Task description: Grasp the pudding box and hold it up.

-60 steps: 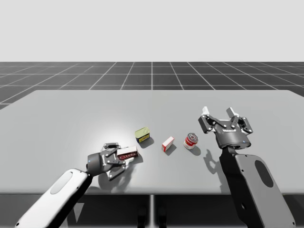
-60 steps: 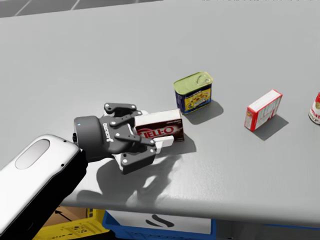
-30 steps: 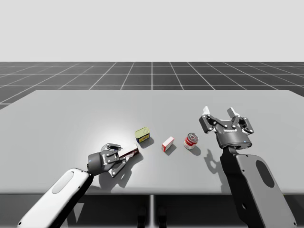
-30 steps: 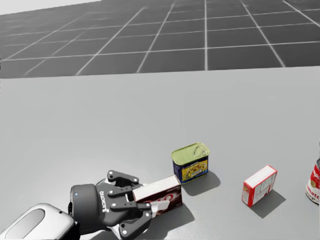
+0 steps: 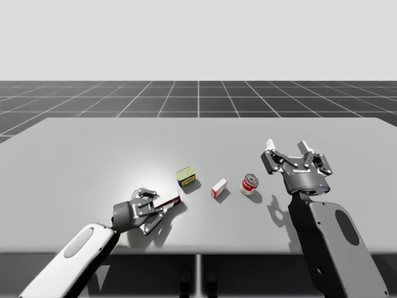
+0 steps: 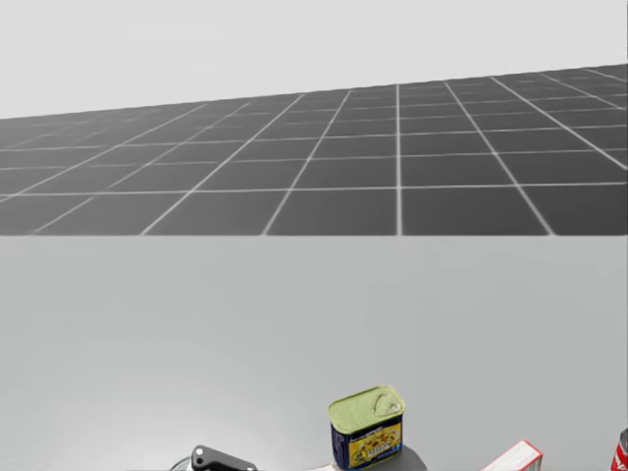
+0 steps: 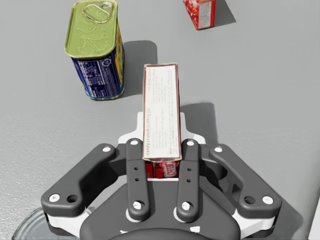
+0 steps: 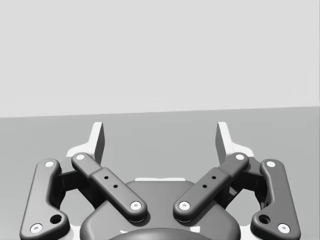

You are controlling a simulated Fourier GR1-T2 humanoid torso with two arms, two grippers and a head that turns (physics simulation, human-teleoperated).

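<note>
Beyond grey table and pudding box, gridded floor

High view: fixed, far back above the near edge, angled down over the whole surface, both arms entering from the bottom edge. Head view: low, facing the far edge and grid floor; shares the green-topped tin with the high and left wrist views. Left wrist view: close, looking down along its fingers at the surface. Right wrist view: level, across the surface toward the horizon.
</note>
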